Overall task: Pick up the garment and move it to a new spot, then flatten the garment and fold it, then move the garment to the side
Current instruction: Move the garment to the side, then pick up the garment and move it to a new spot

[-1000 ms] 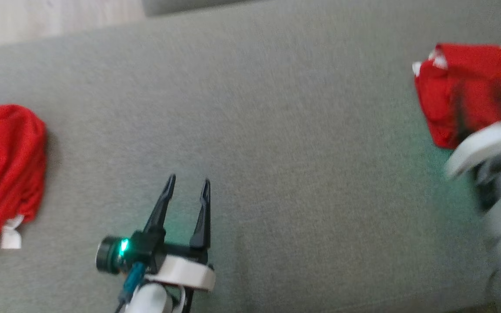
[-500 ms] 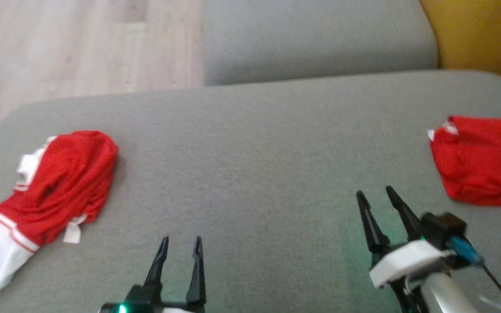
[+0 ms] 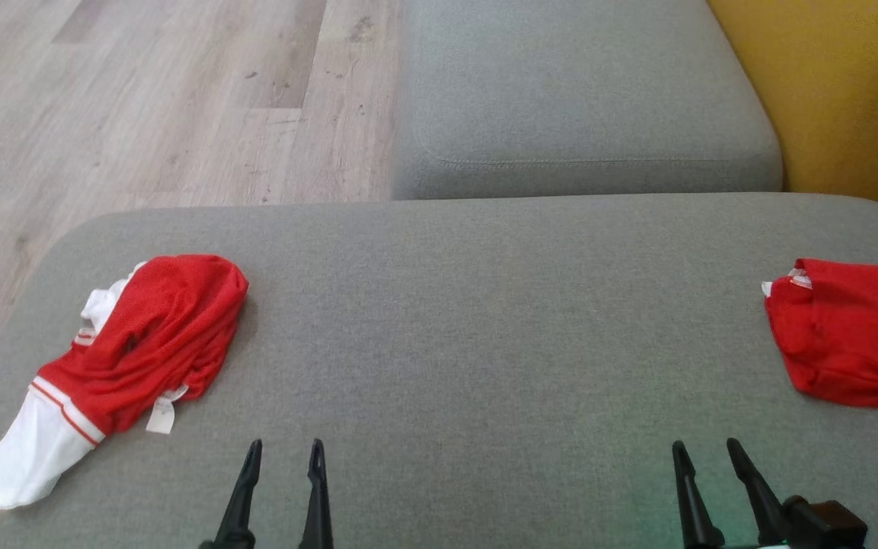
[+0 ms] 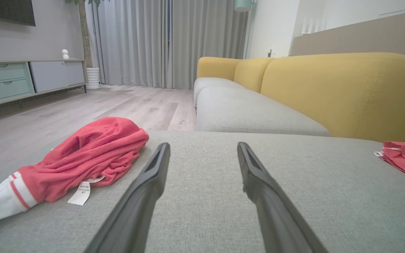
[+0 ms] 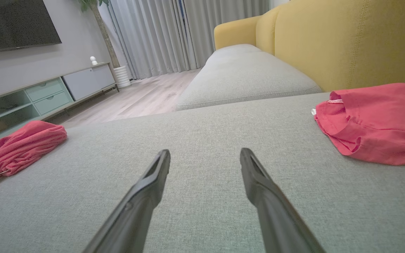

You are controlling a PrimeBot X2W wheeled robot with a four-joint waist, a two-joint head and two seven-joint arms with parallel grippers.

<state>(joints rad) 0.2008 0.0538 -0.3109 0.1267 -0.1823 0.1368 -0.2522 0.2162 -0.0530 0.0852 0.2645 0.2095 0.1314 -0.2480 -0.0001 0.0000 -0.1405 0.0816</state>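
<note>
The left gripper and the right gripper both stand with their 2 dark fingers spread wide and nothing between them, at the near edge of the broad grey woven-fabric sofa cushion. The crumpled red mesh garment with a white striped cuff lies on the cushion's left end, ahead and to the left of the left gripper and apart from its fingers, its white label turned outward. A second red mesh garment, lying flatter, rests at the cushion's right end near the yellow upholstered backrest, apart from the right gripper
</note>
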